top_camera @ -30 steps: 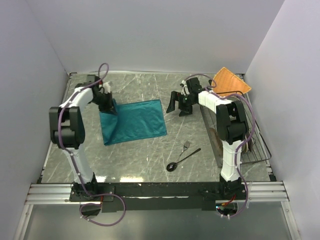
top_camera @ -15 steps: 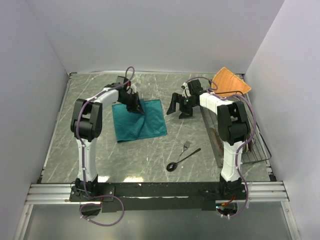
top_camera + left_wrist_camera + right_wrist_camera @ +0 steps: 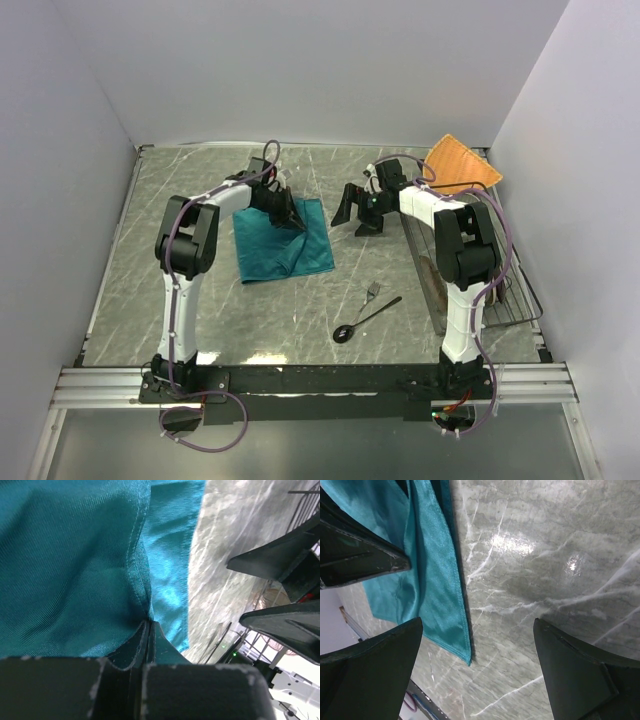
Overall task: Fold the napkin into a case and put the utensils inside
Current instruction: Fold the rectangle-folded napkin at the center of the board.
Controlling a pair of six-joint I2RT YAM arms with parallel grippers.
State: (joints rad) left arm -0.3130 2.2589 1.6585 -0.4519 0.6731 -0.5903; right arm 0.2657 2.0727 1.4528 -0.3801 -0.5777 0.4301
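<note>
Napkin (image 3: 283,250) sits mid-table, doubled over. My left gripper (image 3: 148,625) is clamped on a raised fold near its far edge (teal cloth fills that wrist view). Right gripper (image 3: 358,212) hangs spread wide just right, holding nothing. Fork (image 3: 372,291) and spoon (image 3: 366,319) lie nearer.

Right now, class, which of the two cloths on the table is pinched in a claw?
The teal napkin, gripped at its edge by the left claw. The orange cloth lies at the far right corner with no claw on it.

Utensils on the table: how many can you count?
2. The fork lies right of centre on the table; the spoon lies beside it, closer to the near edge. More could hide under the napkin.
</note>
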